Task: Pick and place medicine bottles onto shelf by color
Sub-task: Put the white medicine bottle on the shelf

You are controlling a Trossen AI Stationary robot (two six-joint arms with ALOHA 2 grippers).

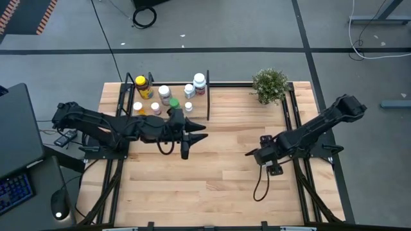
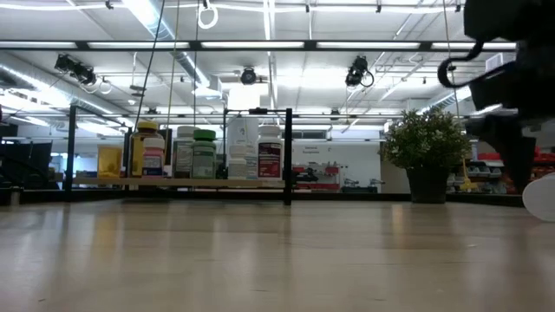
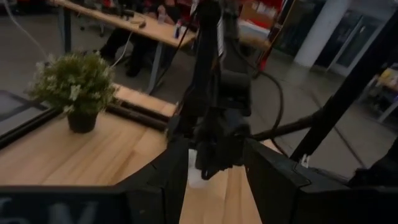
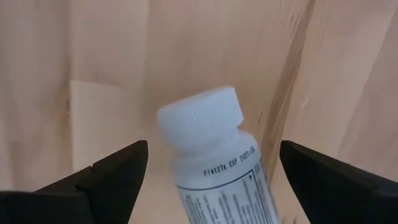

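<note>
Eight small plastic medicine bottles (image 1: 164, 92) stand on the pale wooden shelf (image 1: 209, 102) at far left; a ninth, white-capped bottle (image 4: 214, 162) lies right; one green potted plant (image 1: 270, 85).

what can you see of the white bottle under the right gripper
The white bottle is plastic, with a ribbed white cap and a label of small black print. It lies tilted on the pale wooden tabletop, cap pointing away from the wrist. The right gripper hangs over it, fingers open on either side, not touching. Its lower part is out of frame.
</note>
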